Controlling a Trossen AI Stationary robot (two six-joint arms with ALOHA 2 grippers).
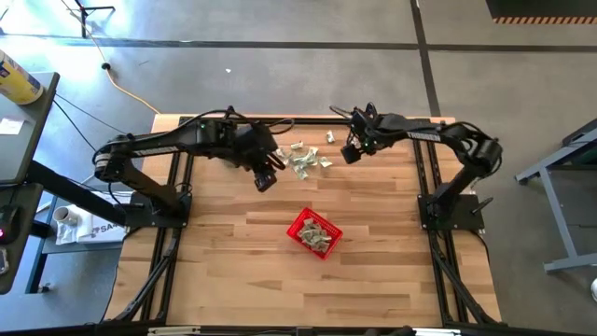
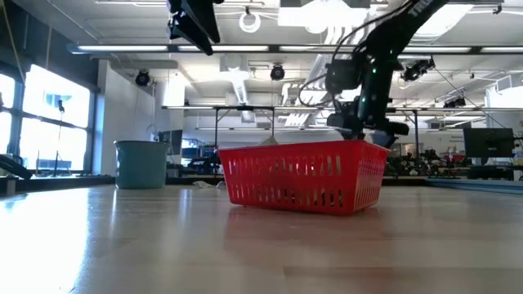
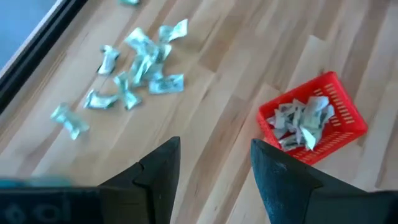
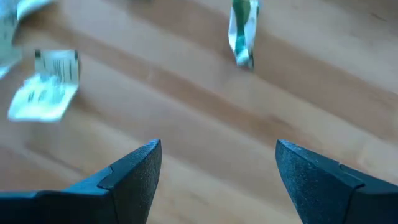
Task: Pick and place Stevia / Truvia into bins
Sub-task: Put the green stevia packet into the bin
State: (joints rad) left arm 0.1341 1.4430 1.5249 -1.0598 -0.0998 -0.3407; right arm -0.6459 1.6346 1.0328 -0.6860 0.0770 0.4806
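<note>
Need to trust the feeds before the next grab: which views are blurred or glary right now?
Right wrist view: sachets smeared, pincer fingers sharper. Left wrist view: loose packets soft, red basket readable. Low view: bright windows and ceiling lights glare behind the basket. High view: even light, packets tiny.

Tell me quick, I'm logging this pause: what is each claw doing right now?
Left claw: open, holding nothing, near the loose sachets.
Right claw: open wide, empty, over the table by the sachets.
</note>
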